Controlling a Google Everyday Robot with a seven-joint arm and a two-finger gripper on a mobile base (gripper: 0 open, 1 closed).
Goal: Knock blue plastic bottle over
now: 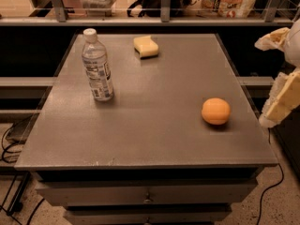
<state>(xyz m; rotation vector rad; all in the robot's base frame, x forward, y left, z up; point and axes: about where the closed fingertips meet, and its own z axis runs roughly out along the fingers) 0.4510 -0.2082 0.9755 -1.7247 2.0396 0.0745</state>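
Note:
The plastic bottle (97, 65) stands upright on the left rear part of the grey table (140, 135). It is clear with a white cap and a printed label. My gripper (279, 101) is at the far right edge of the view, beside the table's right edge and far from the bottle. It is partly cut off by the frame and holds nothing that I can see.
An orange ball (216, 111) lies on the right side of the table, close to the gripper. A yellow sponge (146, 46) lies at the rear centre. A railing and shelf (159, 18) run behind the table. Cables (9, 144) lie on the floor at left.

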